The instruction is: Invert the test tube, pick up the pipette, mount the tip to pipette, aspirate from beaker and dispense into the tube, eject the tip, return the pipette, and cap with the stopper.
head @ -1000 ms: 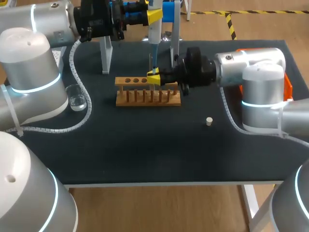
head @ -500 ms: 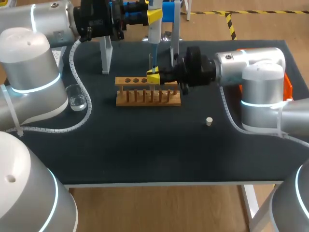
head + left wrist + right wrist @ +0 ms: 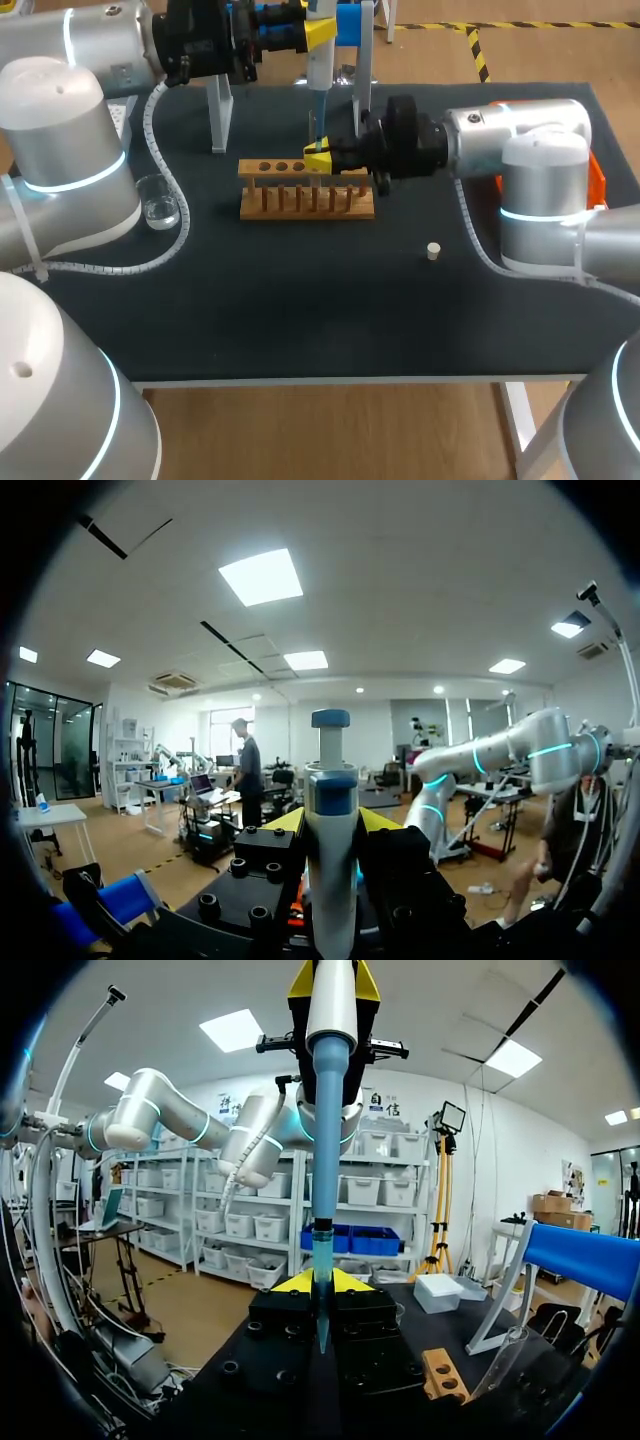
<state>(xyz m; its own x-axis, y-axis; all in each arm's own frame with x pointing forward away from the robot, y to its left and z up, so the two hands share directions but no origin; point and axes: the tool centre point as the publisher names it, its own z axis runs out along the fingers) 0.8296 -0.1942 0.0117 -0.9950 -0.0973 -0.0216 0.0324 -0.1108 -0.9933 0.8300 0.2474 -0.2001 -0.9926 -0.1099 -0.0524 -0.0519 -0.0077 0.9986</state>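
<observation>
Bright, even light comes from ceiling panels [image 3: 262,577] overhead, leaving only soft, faint shadows on the dark table [image 3: 300,310]. A pale sheen lies on the white arm shells [image 3: 60,110], and the beaker [image 3: 159,204] glints.

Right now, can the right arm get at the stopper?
Probably yes. The stopper lies alone on the table, on the right arm's side, nothing around it. But the right gripper sits at the rack with the pipette tip at it, so it must back away first.
</observation>
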